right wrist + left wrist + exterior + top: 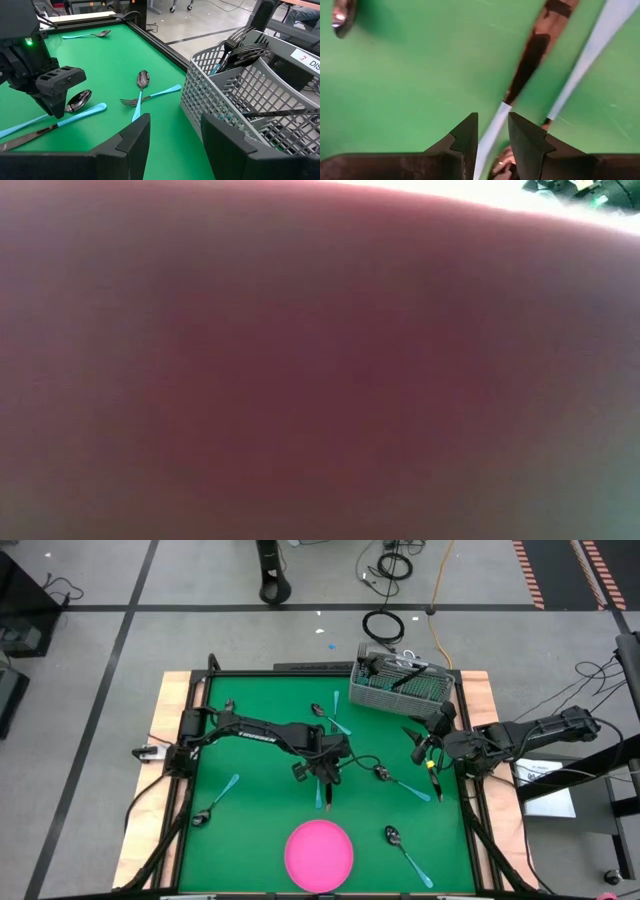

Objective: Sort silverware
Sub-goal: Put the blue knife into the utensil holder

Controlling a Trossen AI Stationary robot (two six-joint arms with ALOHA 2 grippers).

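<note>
On the green mat (pixel 260 800), our left gripper (pixel 325 777) was partly open over a knife handle (pixel 489 135) mid-table, among scattered silverware (pixel 400 788). Another handle lay just beside; we judged a lift might drag it along. Our right gripper (pixel 424 750) hung released near the basket (pixel 400 690).
</note>
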